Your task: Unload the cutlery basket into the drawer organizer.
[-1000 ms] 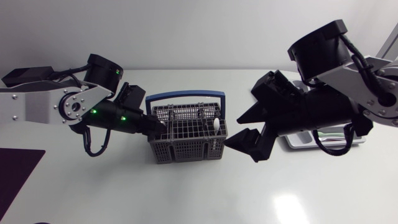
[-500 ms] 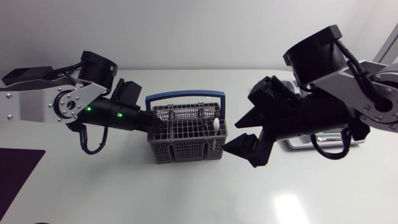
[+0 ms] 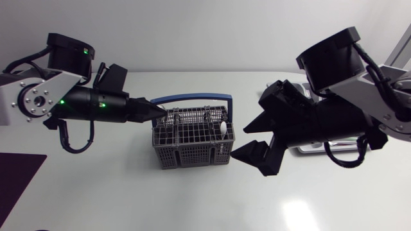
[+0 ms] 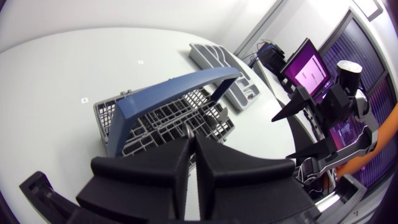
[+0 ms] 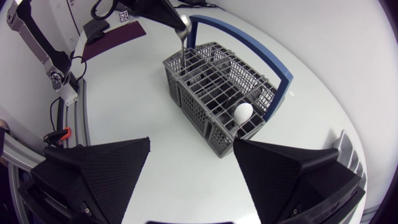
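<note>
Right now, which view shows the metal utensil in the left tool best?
The right wrist view: the metal utensil hangs in plain sight from the left tool at the basket's corner. The left wrist view shows only its tip; the head view barely shows it.

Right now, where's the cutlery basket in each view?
Head view: cutlery basket at centre.
Left wrist view: cutlery basket just ahead of the left gripper.
Right wrist view: cutlery basket ahead of the open right gripper.
Shared landmark: its blue handle.
</note>
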`<state>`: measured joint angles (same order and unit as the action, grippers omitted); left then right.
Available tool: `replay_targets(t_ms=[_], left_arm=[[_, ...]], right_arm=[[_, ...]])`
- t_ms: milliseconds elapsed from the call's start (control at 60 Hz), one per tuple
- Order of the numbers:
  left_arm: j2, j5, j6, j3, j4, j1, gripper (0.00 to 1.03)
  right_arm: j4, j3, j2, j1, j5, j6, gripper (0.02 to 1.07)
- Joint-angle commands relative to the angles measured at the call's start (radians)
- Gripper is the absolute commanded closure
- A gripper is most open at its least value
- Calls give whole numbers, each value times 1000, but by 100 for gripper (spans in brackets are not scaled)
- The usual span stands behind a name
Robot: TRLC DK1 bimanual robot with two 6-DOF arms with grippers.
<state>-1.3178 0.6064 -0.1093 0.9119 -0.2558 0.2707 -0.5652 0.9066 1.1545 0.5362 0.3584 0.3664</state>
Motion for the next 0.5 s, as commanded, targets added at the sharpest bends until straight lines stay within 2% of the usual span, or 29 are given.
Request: replay_targets(t_ms=[0,350,483], left_arm=[[48,29,-33,13,-2,-5,99],[117,58,-55,28,-3,-13,99],[146,75,-59,33,-5,-31,99]], right_arm=[[14,-38,-22,13,-7,-11,10],[82,-77,-79,76,-85,0,10],[85,-69,-85,76,-72,12,10]])
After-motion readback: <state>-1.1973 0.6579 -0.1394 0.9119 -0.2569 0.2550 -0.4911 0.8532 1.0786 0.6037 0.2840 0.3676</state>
